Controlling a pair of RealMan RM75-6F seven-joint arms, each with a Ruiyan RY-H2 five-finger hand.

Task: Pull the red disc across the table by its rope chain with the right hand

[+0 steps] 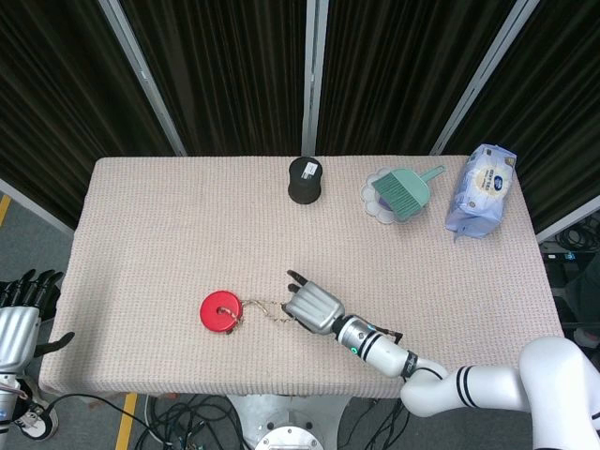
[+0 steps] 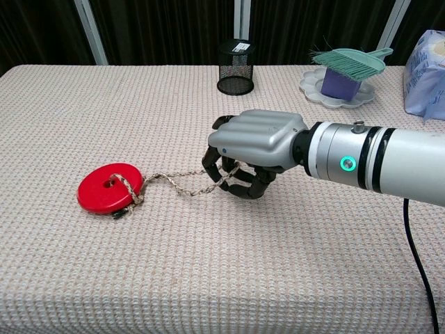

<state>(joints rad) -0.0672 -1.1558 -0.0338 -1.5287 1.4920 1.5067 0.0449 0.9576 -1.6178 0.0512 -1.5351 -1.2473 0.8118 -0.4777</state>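
A flat red disc [image 1: 220,311] [image 2: 109,188] lies on the woven table cloth near the front left. A beige rope chain [image 2: 182,185] [image 1: 264,308] runs from its centre hole to the right. My right hand [image 2: 254,152] [image 1: 312,305] has its dark fingers curled around the far end of the rope and grips it, held just above the cloth. The rope sags a little between disc and hand. My left hand [image 1: 21,314] hangs off the table's left edge with its fingers apart, holding nothing.
A black mesh cup [image 1: 305,180] [image 2: 236,67] stands at the back middle. A white dish with a teal brush [image 1: 401,192] [image 2: 345,69] sits at the back right, and a blue-white packet [image 1: 480,190] lies at the far right.
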